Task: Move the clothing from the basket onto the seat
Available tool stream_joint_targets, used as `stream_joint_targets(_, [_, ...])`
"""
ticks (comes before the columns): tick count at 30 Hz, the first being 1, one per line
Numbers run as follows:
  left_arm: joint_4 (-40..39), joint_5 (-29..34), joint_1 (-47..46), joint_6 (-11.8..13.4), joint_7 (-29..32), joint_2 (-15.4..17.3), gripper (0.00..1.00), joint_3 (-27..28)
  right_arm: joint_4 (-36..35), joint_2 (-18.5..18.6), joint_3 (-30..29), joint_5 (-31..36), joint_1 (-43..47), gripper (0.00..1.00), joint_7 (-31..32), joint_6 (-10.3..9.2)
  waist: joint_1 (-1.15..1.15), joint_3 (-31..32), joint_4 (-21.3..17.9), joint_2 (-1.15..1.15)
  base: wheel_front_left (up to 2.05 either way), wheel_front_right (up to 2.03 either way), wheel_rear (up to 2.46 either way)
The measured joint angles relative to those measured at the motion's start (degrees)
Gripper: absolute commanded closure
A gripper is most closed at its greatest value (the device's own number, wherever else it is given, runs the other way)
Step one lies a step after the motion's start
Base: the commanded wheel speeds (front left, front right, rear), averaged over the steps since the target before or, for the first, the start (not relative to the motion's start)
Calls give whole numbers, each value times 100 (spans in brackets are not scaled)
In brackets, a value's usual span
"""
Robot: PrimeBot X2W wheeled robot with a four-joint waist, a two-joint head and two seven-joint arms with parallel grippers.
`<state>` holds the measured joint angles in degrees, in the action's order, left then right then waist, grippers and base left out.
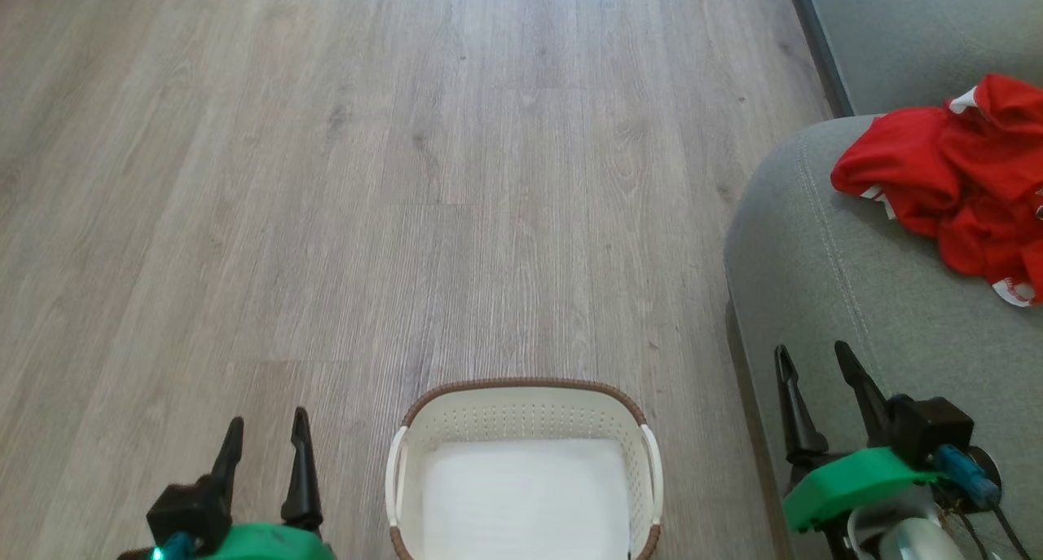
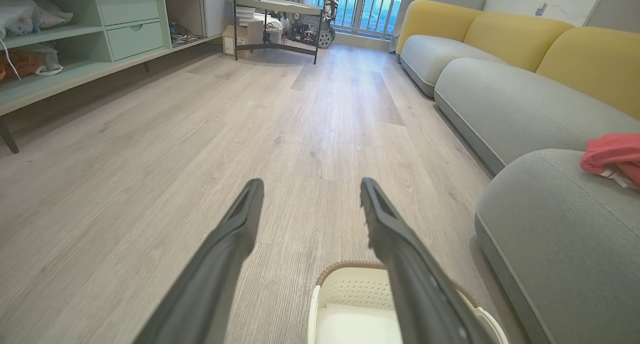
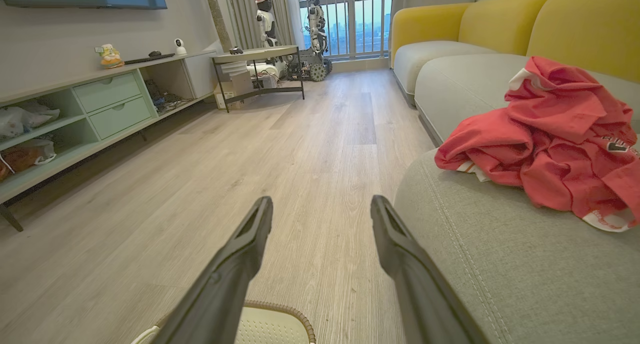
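Observation:
The red clothing (image 1: pixel 953 189) lies crumpled in a heap on the grey-green seat (image 1: pixel 823 275) at the right; it also shows in the right wrist view (image 3: pixel 550 133) and the left wrist view (image 2: pixel 612 156). The cream basket (image 1: pixel 525 405) with a brown rim stands on the floor at the bottom centre, its white bottom bare. My left gripper (image 1: pixel 265 434) hangs open to the left of the basket, holding nothing. My right gripper (image 1: pixel 811 360) is open over the seat's front edge, short of the clothing, with nothing between its fingers.
Wood floor (image 1: pixel 367 177) stretches ahead and to the left. A low green shelf unit (image 3: pixel 100 108) lines the left wall, a small table (image 3: pixel 257 66) stands far off, and more grey seats with yellow backs (image 2: pixel 500 38) run along the right.

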<state>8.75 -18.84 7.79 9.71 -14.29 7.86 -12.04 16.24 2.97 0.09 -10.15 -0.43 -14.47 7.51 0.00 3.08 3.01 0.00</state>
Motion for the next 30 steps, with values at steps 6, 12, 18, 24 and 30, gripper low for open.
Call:
stream_joint_targets(6, [92, 56, 112, -23, 1, -73, 0, 162, 12, -1, 19, 0, 35, 0, 1, 0, 0, 39, 1, 0, 0, 0, 0])
stream_joint_targets(12, [114, 154, 112, -73, 1, -97, 0, 191, 10, -2, 27, 0, 83, 0, 1, 0, 0, 74, 8, 0, 0, 0, 0])
stream_joint_targets(18, [172, 237, 114, -133, 1, -103, 0, 205, 3, -4, 26, 0, 119, 0, 1, 0, 0, 99, 8, 0, 0, 0, 0])
stream_joint_targets(24, [261, 243, 197, -209, 1, -129, 0, 246, 3, -5, 25, 0, 119, 0, 1, 0, 0, 85, -6, 0, 0, 0, 0])
stream_joint_targets(30, [679, 243, 270, -213, 18, -157, 100, 182, 430, -9, 34, 0, 244, 100, 11, 0, 0, 78, -9, 0, 0, 0, 0])
